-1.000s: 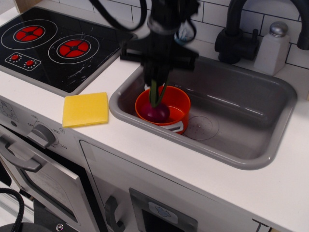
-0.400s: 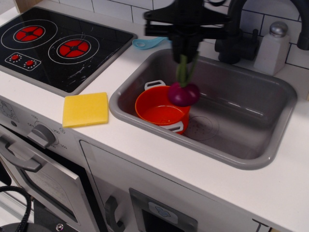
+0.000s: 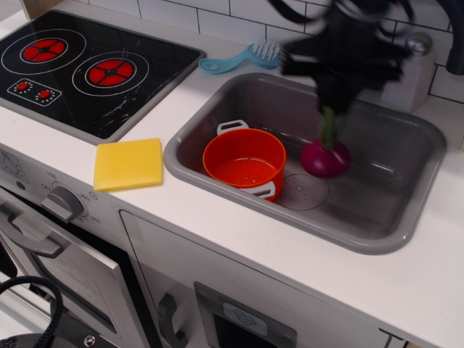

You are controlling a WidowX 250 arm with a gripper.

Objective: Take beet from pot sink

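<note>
Only the one view: my tool (image 3: 332, 109) pinched the beet (image 3: 325, 157) by its green leaves, bulb hanging clear of the orange pot (image 3: 244, 162) and low over the sink (image 3: 384, 210) floor by the drain mark. I judged it best to lower gently, let go only once the bulb touched down, w/o nudging the pot.

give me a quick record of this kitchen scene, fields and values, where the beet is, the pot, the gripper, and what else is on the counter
beet: out of the pot, low over the sink floor, right of the pot; contact with floor unclear
pot: orange, empty, in the sink's left part
sink: grey basin
gripper: blurred, shut on the beet's green leaves
sponge: yellow, on the counter left of the sink
brush: blue, behind the sink
stove: black, far left
</note>
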